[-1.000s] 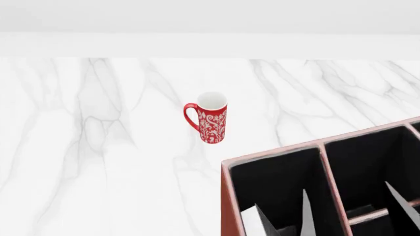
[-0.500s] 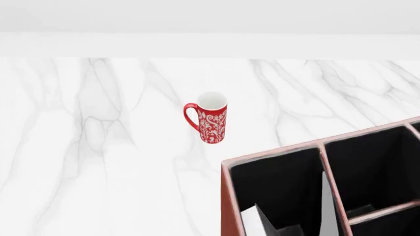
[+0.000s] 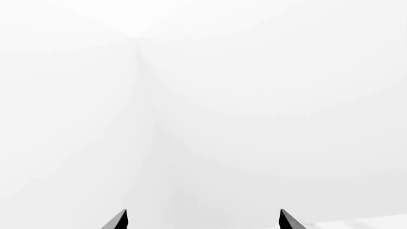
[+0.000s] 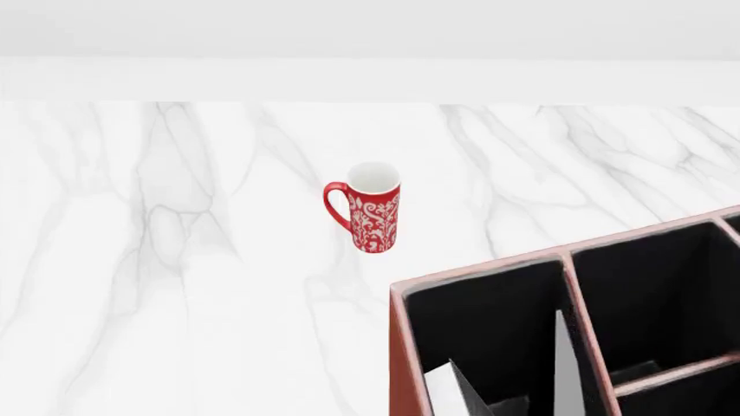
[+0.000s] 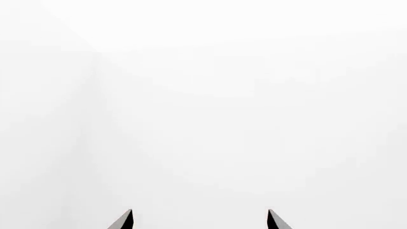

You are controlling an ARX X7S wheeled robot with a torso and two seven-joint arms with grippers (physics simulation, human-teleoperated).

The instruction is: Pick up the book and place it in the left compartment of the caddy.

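I see the book (image 4: 457, 392) standing in the left compartment (image 4: 491, 334) of the caddy (image 4: 399, 347), near right on the counter (image 4: 173, 260). Left tool (image 3: 202, 220) and right tool (image 5: 199, 220) both spread, holding nothing.

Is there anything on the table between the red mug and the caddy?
No. In the head view, only bare marble table lies between the mug and the caddy; they stand apart.
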